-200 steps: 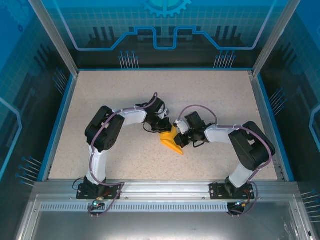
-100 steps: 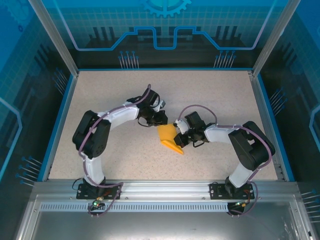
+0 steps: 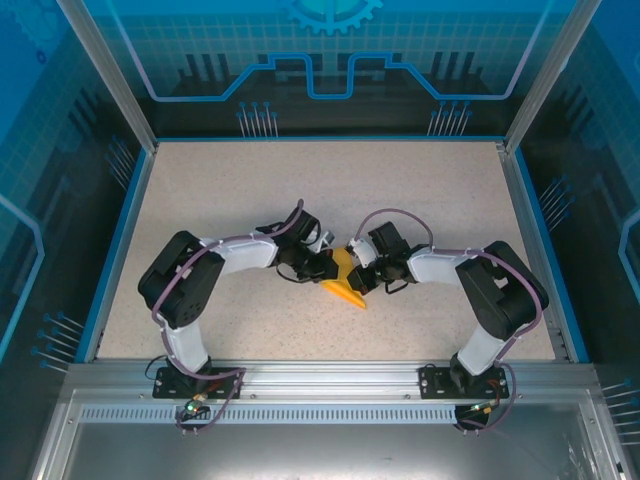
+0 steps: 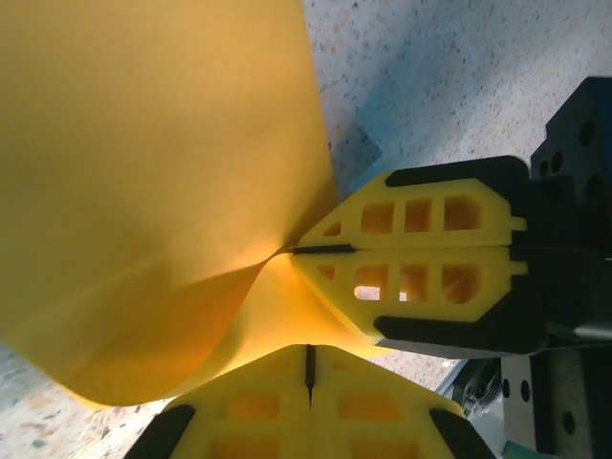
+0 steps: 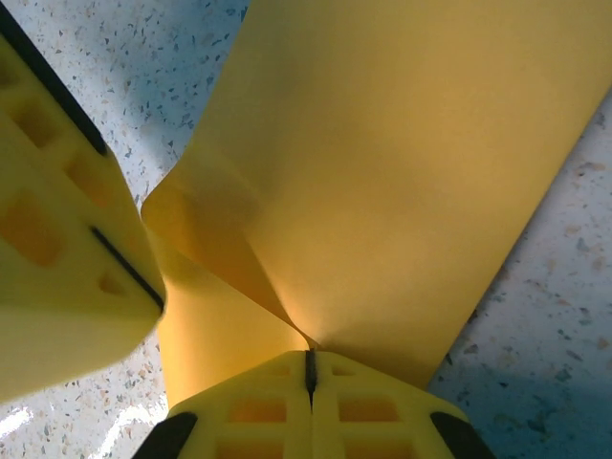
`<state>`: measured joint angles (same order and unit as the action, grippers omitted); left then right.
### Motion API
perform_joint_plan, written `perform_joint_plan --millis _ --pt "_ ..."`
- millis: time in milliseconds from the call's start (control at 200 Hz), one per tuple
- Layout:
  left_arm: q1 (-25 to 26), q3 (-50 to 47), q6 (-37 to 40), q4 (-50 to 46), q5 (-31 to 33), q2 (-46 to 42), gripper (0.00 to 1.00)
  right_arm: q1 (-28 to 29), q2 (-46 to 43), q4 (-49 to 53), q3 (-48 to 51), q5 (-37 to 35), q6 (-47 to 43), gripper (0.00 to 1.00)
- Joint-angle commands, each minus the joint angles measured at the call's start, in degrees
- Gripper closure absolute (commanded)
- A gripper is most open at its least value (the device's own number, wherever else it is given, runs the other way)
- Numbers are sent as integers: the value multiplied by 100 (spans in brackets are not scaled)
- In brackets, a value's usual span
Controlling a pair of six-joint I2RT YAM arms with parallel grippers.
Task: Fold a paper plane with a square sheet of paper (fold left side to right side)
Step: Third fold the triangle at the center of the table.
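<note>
The orange-yellow sheet of paper (image 3: 347,288) lies mid-table, folded into a narrow shape with a point toward the front right. My right gripper (image 3: 356,262) is shut on its right side; in the right wrist view a crease of the paper (image 5: 402,163) runs straight into the closed seam of that gripper (image 5: 309,356). My left gripper (image 3: 326,266) is shut, its tip (image 4: 309,350) against the curled lower layer of the paper (image 4: 163,143), with no paper seen in its seam. The two grippers nearly touch, the right gripper (image 4: 292,251) just beside the left one.
The speckled beige table (image 3: 200,190) is ringed by a blue rim (image 3: 118,250) and metal frame posts. Both arms bend inward from their bases at the near edge, elbows out toward the sides.
The left gripper lifted off the paper toward the back left, then came forward against the paper's left side. The right gripper held the paper still; the paper now looks narrower.
</note>
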<state>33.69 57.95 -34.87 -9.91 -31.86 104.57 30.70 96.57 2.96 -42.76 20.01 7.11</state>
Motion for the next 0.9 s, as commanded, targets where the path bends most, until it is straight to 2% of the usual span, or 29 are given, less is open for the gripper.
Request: perform_joint_plan --millis 0,640,865,895 --pt "43 -124 -208 347 -172 148 96 59 243 460 40 -142 -8 100" --pt "69 -480 -108 202 192 339 96 68 282 494 -15 -166 -5 100" --pt "73 -469 -65 61 399 502 97 33 51 604 -222 -160 35 100" --pt "67 -470 -55 35 425 518 97 18 -3 639 -292 -157 51 95"
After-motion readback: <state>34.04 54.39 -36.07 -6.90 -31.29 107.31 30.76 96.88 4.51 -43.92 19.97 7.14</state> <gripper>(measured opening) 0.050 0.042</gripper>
